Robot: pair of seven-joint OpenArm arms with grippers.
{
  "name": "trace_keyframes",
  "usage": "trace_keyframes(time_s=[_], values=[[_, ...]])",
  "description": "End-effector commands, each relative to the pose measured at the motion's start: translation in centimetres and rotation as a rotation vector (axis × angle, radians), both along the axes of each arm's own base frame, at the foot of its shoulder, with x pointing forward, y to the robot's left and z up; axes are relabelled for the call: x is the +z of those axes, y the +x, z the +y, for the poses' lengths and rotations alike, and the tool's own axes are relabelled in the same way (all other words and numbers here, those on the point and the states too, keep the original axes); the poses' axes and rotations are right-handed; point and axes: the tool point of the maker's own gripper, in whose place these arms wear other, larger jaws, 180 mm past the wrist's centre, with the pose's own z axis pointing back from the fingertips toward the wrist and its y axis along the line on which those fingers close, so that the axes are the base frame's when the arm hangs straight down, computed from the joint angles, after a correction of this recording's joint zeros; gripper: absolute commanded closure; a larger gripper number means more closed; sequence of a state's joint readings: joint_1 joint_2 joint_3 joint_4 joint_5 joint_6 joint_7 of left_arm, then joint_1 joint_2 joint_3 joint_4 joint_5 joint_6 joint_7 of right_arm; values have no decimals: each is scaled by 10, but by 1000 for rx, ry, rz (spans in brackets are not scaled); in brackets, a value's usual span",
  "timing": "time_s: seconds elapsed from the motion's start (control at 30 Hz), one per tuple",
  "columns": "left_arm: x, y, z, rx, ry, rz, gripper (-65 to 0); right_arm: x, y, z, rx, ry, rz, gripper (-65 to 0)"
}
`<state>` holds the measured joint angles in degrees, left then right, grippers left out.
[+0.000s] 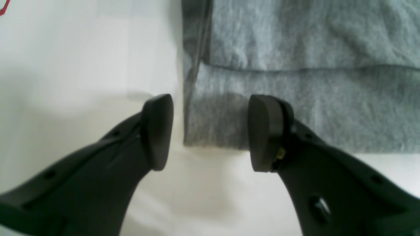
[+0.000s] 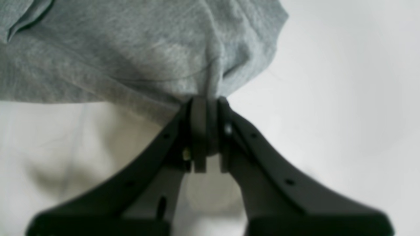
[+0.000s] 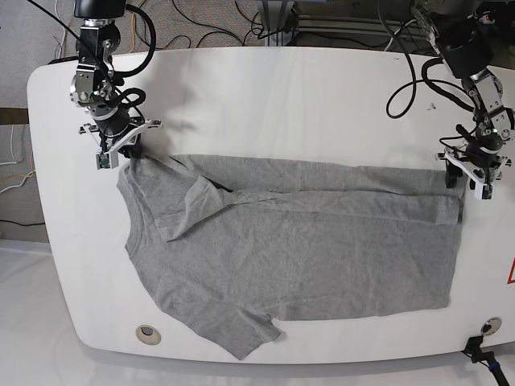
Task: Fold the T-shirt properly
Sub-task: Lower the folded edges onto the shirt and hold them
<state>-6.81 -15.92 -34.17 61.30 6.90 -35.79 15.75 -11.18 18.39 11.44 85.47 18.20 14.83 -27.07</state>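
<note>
We see bare white table (image 3: 265, 96) beyond the T-shirt (image 3: 290, 249); both arms and their cables (image 3: 406, 84) cross its far corners.

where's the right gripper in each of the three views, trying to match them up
Left wrist: not in it; the open fingers there belong to the other arm.
Right wrist: the right gripper is at bottom centre, shut on the T-shirt.
Base: upper left, pinching the shirt's top left corner.
Shared landmark: the grey T-shirt on the white table.
</note>
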Motion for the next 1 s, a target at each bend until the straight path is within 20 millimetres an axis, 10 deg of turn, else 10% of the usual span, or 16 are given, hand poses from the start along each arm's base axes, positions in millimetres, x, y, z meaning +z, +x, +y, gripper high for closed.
trace_keyframes(time_s=[0.0,0.67,0.97], values=[[22,12,10,3,27,-62,-345,4,0,-5,0,-18,-2,-43],[-10,1,-2,17,-45,3,-340,3,-1,-5,0,-18,2,-43],[-11,1,-2,17,-47,5,0,1,-1,2,-5,1,0,-41]])
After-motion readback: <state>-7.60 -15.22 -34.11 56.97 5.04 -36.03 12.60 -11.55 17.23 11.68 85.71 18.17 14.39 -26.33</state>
